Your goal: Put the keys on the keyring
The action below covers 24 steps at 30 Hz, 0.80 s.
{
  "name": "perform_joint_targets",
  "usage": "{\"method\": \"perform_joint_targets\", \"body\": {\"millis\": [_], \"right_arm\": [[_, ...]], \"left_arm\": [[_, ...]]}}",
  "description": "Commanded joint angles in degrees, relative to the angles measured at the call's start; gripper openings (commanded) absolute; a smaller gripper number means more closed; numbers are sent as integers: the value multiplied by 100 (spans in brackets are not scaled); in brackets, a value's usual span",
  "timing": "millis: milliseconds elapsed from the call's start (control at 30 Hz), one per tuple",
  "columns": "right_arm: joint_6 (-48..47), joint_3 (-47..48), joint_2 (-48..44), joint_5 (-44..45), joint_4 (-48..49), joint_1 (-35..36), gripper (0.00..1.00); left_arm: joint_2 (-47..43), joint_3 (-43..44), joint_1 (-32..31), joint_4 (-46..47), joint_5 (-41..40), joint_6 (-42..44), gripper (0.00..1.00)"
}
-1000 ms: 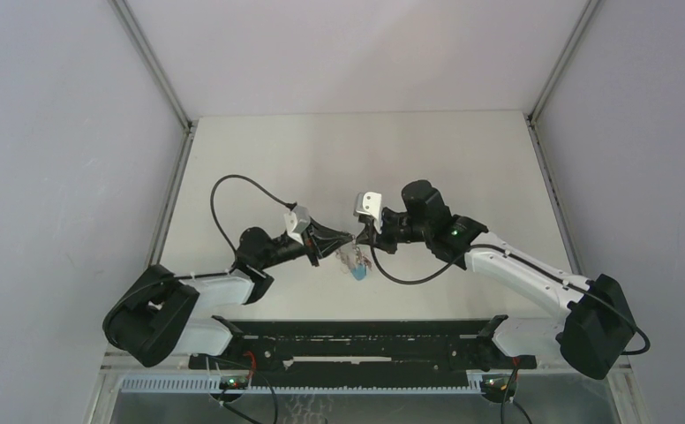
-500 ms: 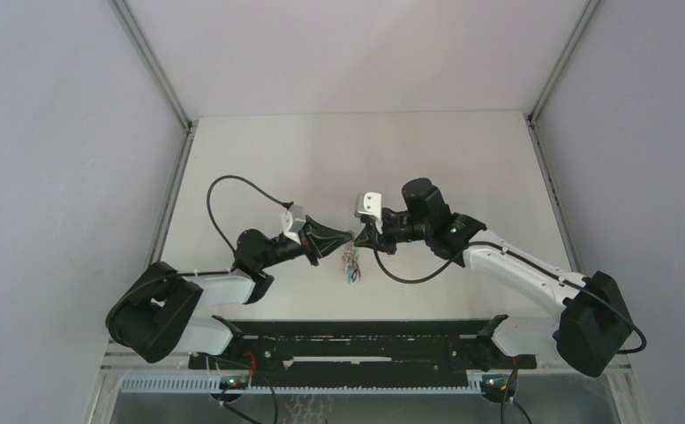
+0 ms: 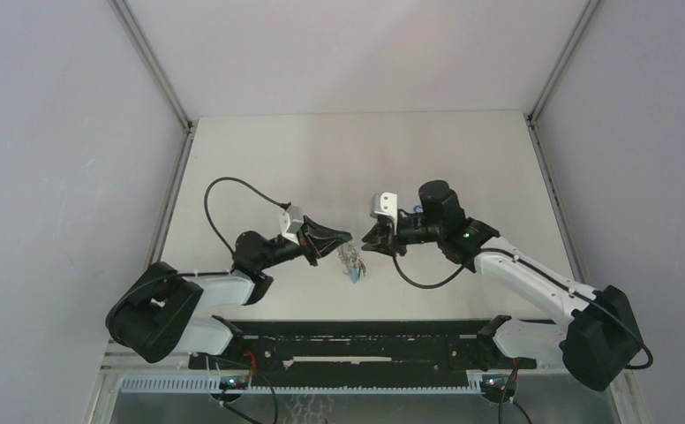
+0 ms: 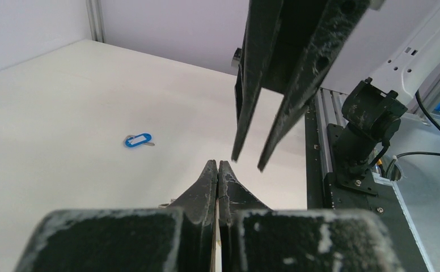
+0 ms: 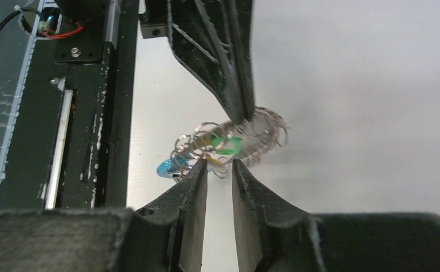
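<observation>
The keyring (image 5: 246, 133) is a bunch of thin silver hoops and links with a green tag (image 5: 229, 146) and a yellow tag on it. It hangs above the table from my left gripper (image 3: 350, 237), which is shut on it; the hold shows in the right wrist view (image 5: 243, 116). My right gripper (image 5: 219, 164) is open and empty, its tips just short of the bunch. In the top view it (image 3: 365, 243) faces the left gripper across a small gap. A blue-tagged key (image 4: 138, 140) lies on the table. Red and black tags are not visible.
The black rail (image 3: 357, 340) and arm bases run along the near table edge. Grey walls stand on the left, right and far sides. The right arm's open fingers (image 4: 246, 113) hang close in front of the left gripper (image 4: 218, 165).
My right gripper has opened and drawn back to the right, off the bunch. The keyring stays hanging from the shut left gripper, which has barely moved.
</observation>
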Motion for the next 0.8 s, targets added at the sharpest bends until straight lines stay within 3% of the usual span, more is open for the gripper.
{"method": "perform_joint_targets", "body": {"millis": [0,333,767], "right_arm": [[184,-126,-288,-682,540,-547,23],[428,35,518,-1563,1322,-738,24],[565,247,1006,-2039,1624,-738,23]], "left_arm": [[-58,-49,34,567,-30,-46,0],[-33,0,34,582,158,-36,0],[-7,60,34,590,377,-76,0]]}}
